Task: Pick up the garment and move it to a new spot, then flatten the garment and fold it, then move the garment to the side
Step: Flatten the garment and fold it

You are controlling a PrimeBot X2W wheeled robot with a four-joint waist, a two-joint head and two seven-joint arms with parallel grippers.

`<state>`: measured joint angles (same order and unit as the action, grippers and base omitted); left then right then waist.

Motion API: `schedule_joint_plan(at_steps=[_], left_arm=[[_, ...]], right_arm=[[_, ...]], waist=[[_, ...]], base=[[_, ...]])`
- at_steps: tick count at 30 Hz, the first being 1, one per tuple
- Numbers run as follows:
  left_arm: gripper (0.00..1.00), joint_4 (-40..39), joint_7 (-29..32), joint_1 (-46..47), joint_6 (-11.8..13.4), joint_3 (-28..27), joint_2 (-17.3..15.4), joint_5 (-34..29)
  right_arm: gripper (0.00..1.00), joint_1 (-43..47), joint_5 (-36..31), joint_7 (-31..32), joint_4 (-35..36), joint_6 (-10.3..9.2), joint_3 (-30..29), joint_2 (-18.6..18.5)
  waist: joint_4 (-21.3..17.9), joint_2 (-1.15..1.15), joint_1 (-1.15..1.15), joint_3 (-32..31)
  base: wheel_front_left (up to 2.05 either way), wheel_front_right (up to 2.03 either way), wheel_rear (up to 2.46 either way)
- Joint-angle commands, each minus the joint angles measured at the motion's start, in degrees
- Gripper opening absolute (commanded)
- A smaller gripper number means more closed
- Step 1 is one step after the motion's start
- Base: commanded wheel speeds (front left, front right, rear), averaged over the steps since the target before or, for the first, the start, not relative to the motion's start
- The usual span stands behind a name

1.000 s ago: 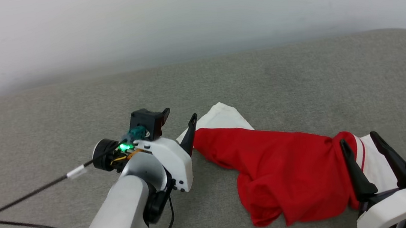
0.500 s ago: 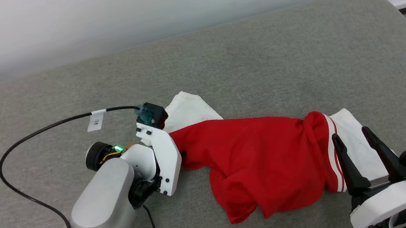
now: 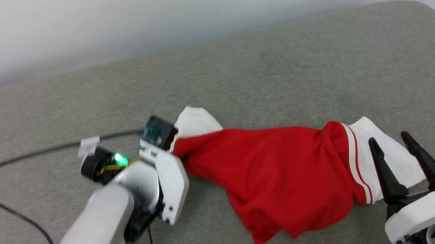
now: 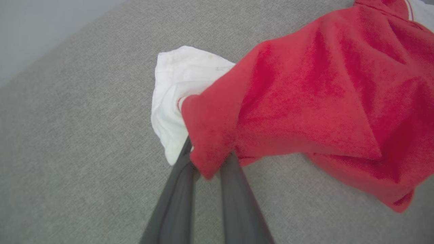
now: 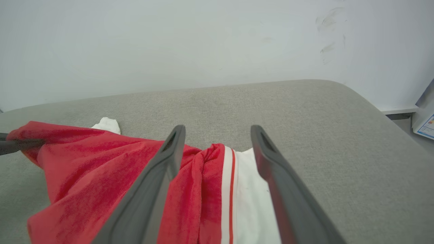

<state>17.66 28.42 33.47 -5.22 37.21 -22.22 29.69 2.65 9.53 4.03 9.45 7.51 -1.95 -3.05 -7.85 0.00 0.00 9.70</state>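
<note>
**Head view.** You were on the first step, the pick-up. The garment [image 3: 283, 175] lay bunched across the middle of the grey cushion [image 3: 277, 71], with a pale sleeve at each end. Your left gripper [image 3: 174, 150] met its left end. The forearm [image 3: 92, 240] reached in from the lower left, and the wrist housing hid the fingers. Your right gripper [image 3: 388, 137] stood at the lower right, fingers pointing up and apart, over the striped sleeve [image 3: 364, 133].

**Left wrist view.** The two fingers of your left gripper [image 4: 207, 164] were pinched together on a red corner of the garment [image 4: 305, 95], just beside the white sleeve [image 4: 176, 88]. That corner seemed a little raised off the grey cushion [image 4: 67, 152].

**Right wrist view.** Your right gripper [image 5: 217, 128] was spread wide and held nothing. The striped sleeve [image 5: 244, 203] lay below and between the fingers, and I could not tell whether they touched it. The arm sat low, aimed across the grey cushion [image 5: 339, 135] toward the white wall [image 5: 203, 44].

The next move, as I judge it, called for you to shift the garment's left end with the left gripper and let go, keeping the right gripper open. Both ends could later rise together. Lifted from one corner alone, the shirt would likely drag and twist.
</note>
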Motion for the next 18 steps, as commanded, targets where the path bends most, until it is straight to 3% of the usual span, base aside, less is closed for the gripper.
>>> schedule_joint_plan(at_steps=[1,7,13,14,15,18], left_arm=[[0.0,-2.35,-0.65,-2.7,1.24,0.27,-1.14,-0.79],[0.0,-11.95,-1.09,-16.37,7.64,1.09,-3.84,-0.71],[0.0,-13.52,-2.18,-29.21,12.44,1.66,-1.34,3.88],[0.73,-13.35,-3.05,-30.46,13.1,1.41,-0.63,4.48],[1.0,-13.36,-4.3,-31.41,13.77,1.04,0.01,4.63],[1.0,-14.24,-9.08,-32.1,15.75,-0.42,1.81,4.0]], right_arm=[[1.0,0.46,-0.32,0.1,0.66,-0.03,-0.37,0.16],[1.0,1.7,-0.84,0.99,2.27,-0.04,-2.02,0.15],[1.0,3.34,-1.55,1.95,3.57,-0.04,-2.4,0.17],[1.0,3.68,-1.56,2.19,3.79,-0.03,-2.49,0.18],[1.0,3.91,-1.58,2.41,4.11,-0.04,-2.55,0.18],[1.0,4.93,-1.95,2.82,4.79,-0.03,-2.94,0.19]], waist=[[1.74,0.0,0.0,-1.08],[5.26,0.0,0.0,-2.48],[6.94,0.0,0.0,-4.74],[7.11,0.0,0.0,-5.15],[7.23,0.0,0.0,-5.35],[7.79,0.0,0.0,-6.46]], base=[[0.0,0.0,0.0],[0.0,0.0,0.0],[0.0,0.0,0.0],[0.0,0.0,0.0],[0.0,0.0,0.0],[0.0,0.0,0.0]])
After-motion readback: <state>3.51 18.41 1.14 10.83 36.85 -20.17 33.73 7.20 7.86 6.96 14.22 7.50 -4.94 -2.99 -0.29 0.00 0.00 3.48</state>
